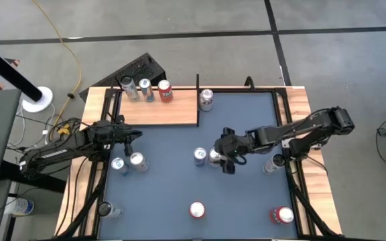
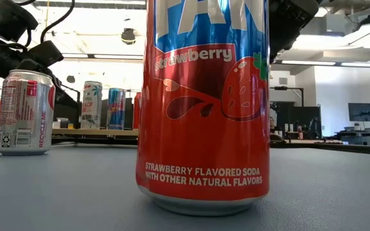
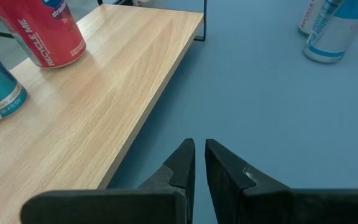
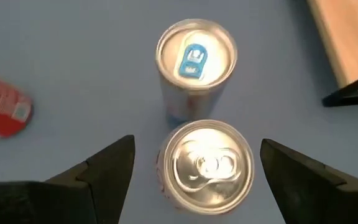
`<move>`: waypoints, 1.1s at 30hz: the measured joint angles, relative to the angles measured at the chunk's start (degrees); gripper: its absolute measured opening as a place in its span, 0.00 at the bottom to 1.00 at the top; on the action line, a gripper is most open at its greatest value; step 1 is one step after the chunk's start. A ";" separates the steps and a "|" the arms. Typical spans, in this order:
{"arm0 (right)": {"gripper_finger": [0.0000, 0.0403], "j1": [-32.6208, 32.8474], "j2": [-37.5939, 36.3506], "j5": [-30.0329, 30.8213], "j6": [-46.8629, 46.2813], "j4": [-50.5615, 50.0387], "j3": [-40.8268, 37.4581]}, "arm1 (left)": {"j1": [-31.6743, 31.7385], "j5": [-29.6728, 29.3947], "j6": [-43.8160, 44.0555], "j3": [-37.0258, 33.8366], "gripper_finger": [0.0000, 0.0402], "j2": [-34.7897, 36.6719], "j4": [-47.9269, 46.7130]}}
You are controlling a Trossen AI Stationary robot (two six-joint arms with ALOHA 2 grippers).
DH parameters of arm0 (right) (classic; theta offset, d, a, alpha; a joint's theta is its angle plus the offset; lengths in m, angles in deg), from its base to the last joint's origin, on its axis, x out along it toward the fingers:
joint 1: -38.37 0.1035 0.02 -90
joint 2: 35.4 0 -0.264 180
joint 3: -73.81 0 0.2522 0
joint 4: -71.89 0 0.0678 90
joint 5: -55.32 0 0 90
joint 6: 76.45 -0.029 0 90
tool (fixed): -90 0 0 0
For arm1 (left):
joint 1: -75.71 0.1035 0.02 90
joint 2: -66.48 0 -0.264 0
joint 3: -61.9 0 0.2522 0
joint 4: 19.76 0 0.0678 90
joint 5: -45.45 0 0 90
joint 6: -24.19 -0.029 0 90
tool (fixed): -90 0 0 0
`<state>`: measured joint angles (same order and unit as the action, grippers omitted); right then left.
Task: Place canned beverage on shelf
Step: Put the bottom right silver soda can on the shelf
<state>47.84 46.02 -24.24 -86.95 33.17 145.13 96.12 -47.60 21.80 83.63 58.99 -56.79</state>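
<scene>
Overhead, the right gripper [image 4: 191, 171] hangs wide open astride a silver-topped can [image 4: 208, 165].

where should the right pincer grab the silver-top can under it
Grip the upright silver-top can across its round side wall, coming straight down from above. The open right pincer already straddles it. Keep the fingers off the side facing the blue-tab can, which stands close beside it.

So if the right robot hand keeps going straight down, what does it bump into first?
Most likely the silver-topped can. The right gripper points down with its fingers open on either side of that can's top. The blue-tabbed can stands just beyond it.
</scene>
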 joint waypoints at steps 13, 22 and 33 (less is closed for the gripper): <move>0.84 0.61 5.37 2.95 -3.21 -0.86 -0.50 | 0.00 0.02 0.02 0.00 0.07 -0.02 0.02; 0.84 0.46 8.79 2.94 -3.46 0.47 -0.69 | 0.00 0.04 0.00 0.00 0.07 0.00 -0.02; 0.70 -0.87 5.06 0.98 -3.14 -1.73 -0.69 | 0.00 0.03 0.02 0.00 0.07 0.00 0.00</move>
<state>46.97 51.08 -23.26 -90.09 31.44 144.45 96.11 -47.57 21.82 83.63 58.99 -56.79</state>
